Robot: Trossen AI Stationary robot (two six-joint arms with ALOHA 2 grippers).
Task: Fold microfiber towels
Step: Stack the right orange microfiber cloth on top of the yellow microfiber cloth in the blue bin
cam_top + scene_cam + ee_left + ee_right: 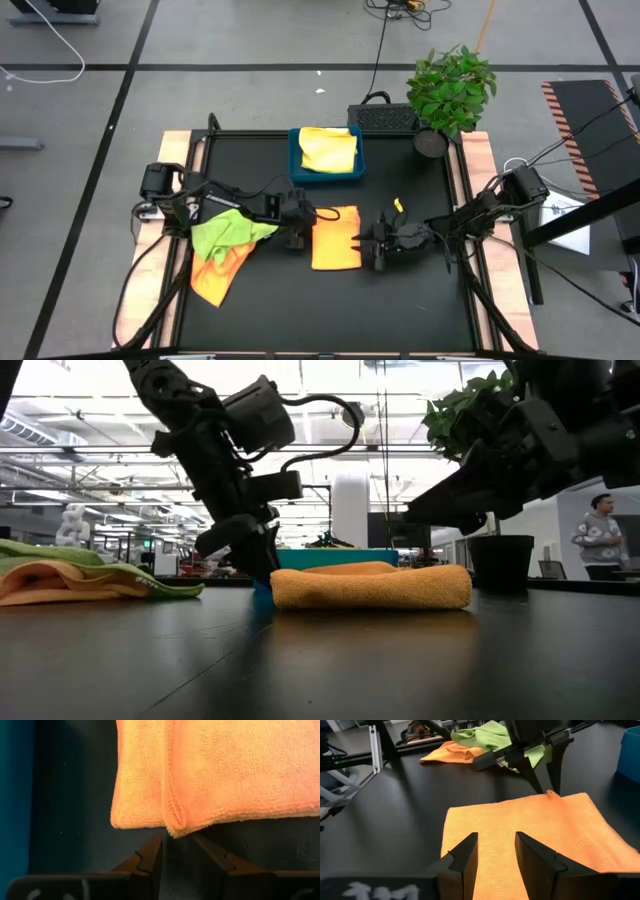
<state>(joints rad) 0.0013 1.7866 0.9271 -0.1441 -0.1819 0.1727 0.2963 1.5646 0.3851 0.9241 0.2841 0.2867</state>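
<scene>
1 folded orange towel (335, 238), long axis front-to-back, left hand (297, 238) and right hand (368, 246) released beside it.

**Hidden and cut off**

The orange towel (220, 775) runs past the left wrist view's edge. A lime towel (228, 228) covers part of the orange one (215, 278) beneath it. The person (600, 532) in the low view is too small to make out.

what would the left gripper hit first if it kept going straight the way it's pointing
Most likely the folded orange towel: the left gripper points at its near edge, its open fingers straddling a corner. Whether they already touch the cloth is unclear.
</scene>
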